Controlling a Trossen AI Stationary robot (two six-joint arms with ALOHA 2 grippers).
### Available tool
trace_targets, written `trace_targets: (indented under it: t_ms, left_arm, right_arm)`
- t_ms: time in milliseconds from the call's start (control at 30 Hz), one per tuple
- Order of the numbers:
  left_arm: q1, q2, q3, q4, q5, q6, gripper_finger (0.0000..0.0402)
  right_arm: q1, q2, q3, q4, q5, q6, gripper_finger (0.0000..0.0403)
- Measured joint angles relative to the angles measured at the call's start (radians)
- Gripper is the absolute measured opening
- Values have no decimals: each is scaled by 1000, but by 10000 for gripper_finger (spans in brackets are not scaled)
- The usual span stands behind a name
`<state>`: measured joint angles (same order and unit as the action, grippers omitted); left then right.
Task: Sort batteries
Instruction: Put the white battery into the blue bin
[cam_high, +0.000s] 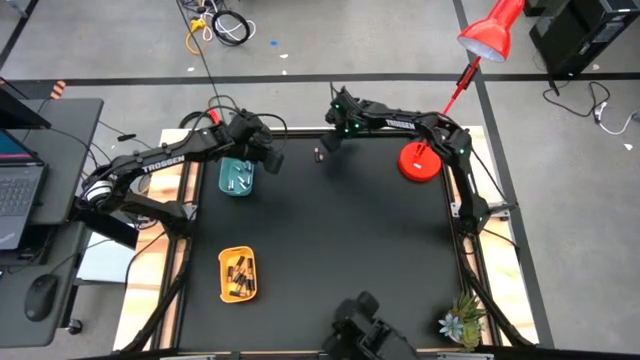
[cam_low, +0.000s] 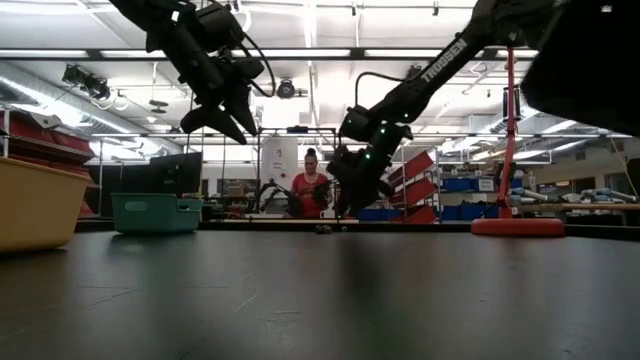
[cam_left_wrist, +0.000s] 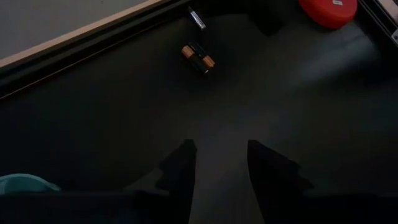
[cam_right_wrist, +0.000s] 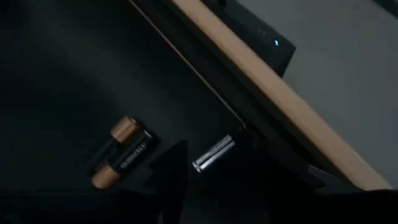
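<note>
Batteries, loose: two black-and-copper cells (cam_right_wrist: 121, 155) lying side by side, touching, on the black table (cam_high: 330, 250) near its far edge; also seen from the left wrist (cam_left_wrist: 198, 58). One silver cell (cam_right_wrist: 213, 154) just beside them, closer to the table's wooden edge (cam_right_wrist: 273, 99).

Batteries, sorted: several whitish cells in the teal tray (cam_high: 237, 178) at the far left of the table; several dark cells in the yellow tray (cam_high: 237, 273) at the near left.

Right gripper (cam_high: 327, 143): low over the far edge, directly at the loose cells; fingers (cam_right_wrist: 171, 171) apart, one dark tip between the copper pair and the silver cell. Nothing held.

Left gripper (cam_high: 268, 158): raised above the table just beside the teal tray, on the side toward the loose cells; fingers (cam_left_wrist: 180, 168) apart, empty.

Lamp: red base (cam_high: 419, 162) on the table's far right, red shade (cam_high: 493, 30) above.

Plant (cam_high: 462, 322): near right corner.

Room: a person in red (cam_low: 312, 188) well behind the table in the low view; a laptop (cam_high: 18, 190) on a side desk to the left.
</note>
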<state>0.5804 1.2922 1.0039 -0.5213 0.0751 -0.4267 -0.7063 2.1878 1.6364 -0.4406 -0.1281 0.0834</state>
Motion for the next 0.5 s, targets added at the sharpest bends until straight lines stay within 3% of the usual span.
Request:
trace_targets:
  t_ms: [167,500]
  left_arm:
    - [0,0,0,1,0,0,152]
    - [0,0,0,0,0,2,152]
  right_arm:
    - [19,54,78,-49,83,-4,188]
    - [21,146,198,-199,39,56,162]
